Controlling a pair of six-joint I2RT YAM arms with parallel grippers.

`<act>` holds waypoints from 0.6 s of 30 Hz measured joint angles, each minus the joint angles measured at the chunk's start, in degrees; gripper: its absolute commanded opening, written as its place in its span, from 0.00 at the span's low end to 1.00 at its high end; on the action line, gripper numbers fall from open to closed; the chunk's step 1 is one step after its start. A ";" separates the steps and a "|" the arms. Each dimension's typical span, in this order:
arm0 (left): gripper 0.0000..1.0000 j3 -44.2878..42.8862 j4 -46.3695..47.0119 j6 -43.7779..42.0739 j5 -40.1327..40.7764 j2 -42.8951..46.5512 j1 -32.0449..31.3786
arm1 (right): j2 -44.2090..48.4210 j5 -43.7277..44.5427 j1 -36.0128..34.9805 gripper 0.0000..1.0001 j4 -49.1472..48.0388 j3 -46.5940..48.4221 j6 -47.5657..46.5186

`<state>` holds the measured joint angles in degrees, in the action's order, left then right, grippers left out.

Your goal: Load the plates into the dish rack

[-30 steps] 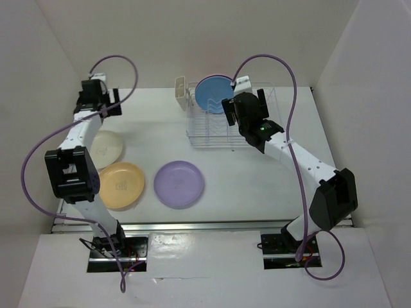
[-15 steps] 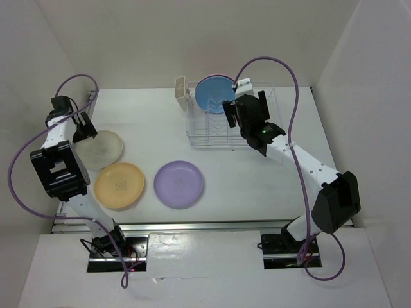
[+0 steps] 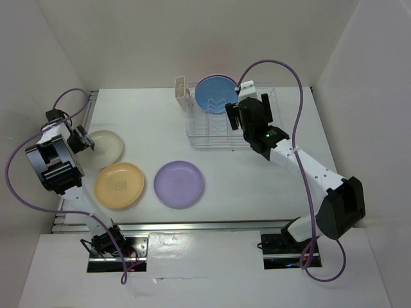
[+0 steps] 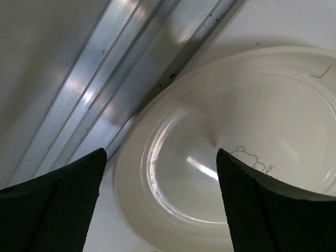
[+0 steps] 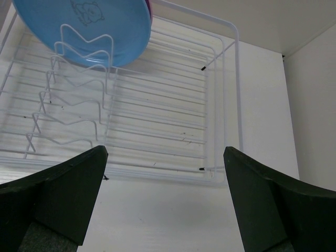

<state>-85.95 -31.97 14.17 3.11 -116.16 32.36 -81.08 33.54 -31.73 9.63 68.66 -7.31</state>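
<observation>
A cream-white plate (image 3: 104, 149) (image 4: 247, 152) lies flat at the table's left edge. My left gripper (image 3: 82, 138) (image 4: 160, 153) hangs open just over its left rim, one finger on each side of the rim and nothing gripped. An orange-yellow plate (image 3: 119, 185) and a purple plate (image 3: 179, 184) lie flat nearer the front. A blue plate (image 3: 215, 94) (image 5: 84, 26) stands upright in the dish rack (image 3: 215, 136) (image 5: 157, 121), with a thin pinkish rim (image 5: 150, 10) behind it. At the rack's right front, my right gripper (image 3: 247, 110) (image 5: 164, 152) is open and holds nothing.
A small cream cutlery cup (image 3: 180, 90) hangs on the rack's left end. A metal rail (image 4: 105, 89) runs along the table's left edge beside the cream-white plate. White walls close in the back and both sides.
My left arm swung from the back left corner down and forward over the cream-white plate. My right gripper barely moved.
</observation>
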 measured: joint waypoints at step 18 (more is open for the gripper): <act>0.04 -3.32 2.23 1.31 -13.03 -4.72 0.85 | -4.44 -2.71 0.00 1.00 1.05 4.09 2.21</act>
<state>-89.27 -29.74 15.49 -9.91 -120.88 33.21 -85.52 30.83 -31.73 10.68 72.75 -5.10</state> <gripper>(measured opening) 0.188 0.999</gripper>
